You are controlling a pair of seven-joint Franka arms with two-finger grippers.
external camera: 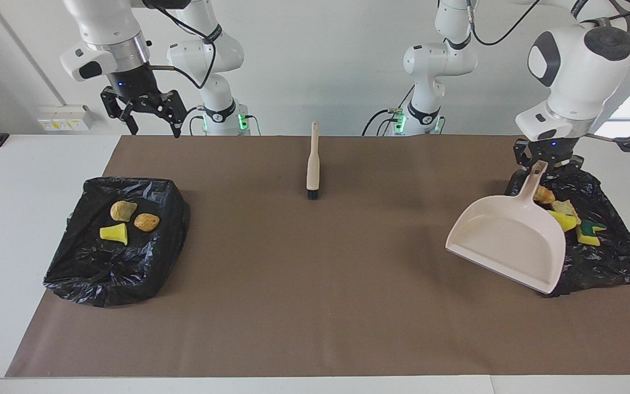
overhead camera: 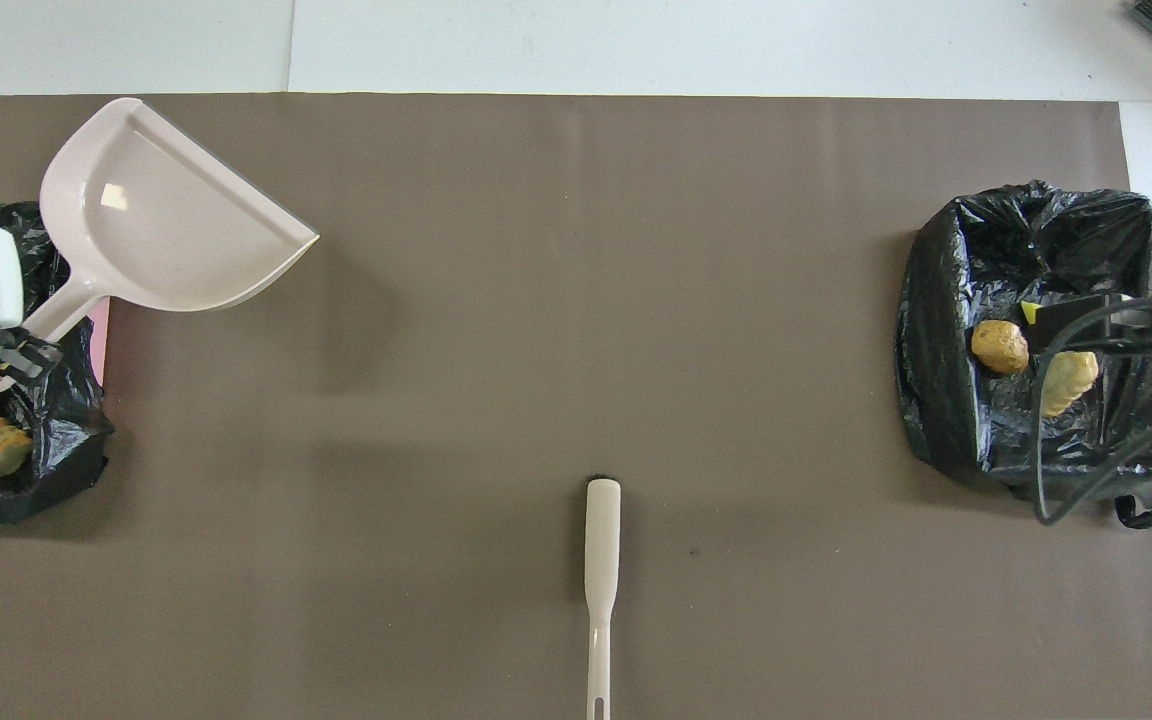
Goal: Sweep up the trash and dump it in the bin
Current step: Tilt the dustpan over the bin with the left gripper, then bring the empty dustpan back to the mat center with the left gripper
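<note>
Robotics lab, two white robot arms (external camera: 435, 60) mounted at a white desk (external camera: 30, 158), brown mat (external camera: 315, 262) taped flat as a staged work surface, bare white wall (external camera: 337, 65), loose cables (external camera: 386, 117), wall socket strip (external camera: 63, 117)
</note>
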